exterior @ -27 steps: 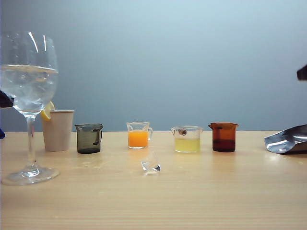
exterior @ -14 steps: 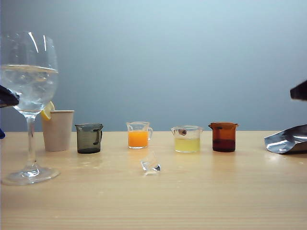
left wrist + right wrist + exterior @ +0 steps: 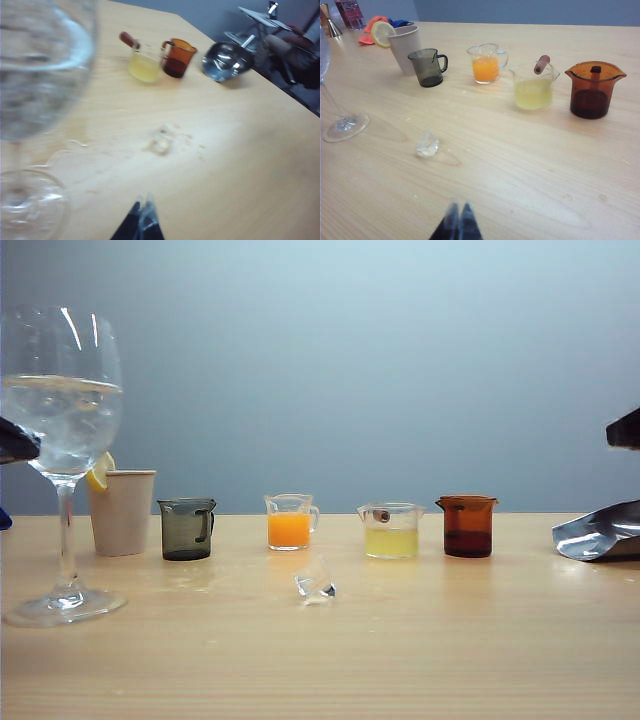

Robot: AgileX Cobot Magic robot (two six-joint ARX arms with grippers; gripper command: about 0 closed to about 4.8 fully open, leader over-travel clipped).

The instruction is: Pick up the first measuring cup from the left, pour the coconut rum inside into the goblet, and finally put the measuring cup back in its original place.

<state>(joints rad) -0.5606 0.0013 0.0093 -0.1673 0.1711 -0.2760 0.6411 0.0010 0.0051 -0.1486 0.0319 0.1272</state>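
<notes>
The smoky grey measuring cup (image 3: 187, 528) (image 3: 427, 67) stands on the table, first from the left in the row of cups, with nothing touching it. I cannot tell whether it holds any liquid. The tall goblet (image 3: 62, 420) (image 3: 42, 65) stands at the far left, its bowl about half full of clear liquid, the coconut rum (image 3: 60, 425). My left gripper (image 3: 15, 443) (image 3: 142, 207) hangs shut beside the goblet's bowl. My right gripper (image 3: 626, 430) (image 3: 459, 207) is shut and empty, raised at the far right, well away from the cups.
Beside the grey cup stands a beige paper cup (image 3: 122, 512) with a lemon slice. Further right stand an orange-liquid cup (image 3: 289, 523), a pale yellow cup (image 3: 391, 532) and an amber cup (image 3: 467, 526). An ice cube (image 3: 315, 585) lies in front; a metal scoop (image 3: 598, 532) lies at the right.
The left gripper has edged further into view beside the goblet. The right gripper has come lower at the right edge. Nothing on the table has moved.
</notes>
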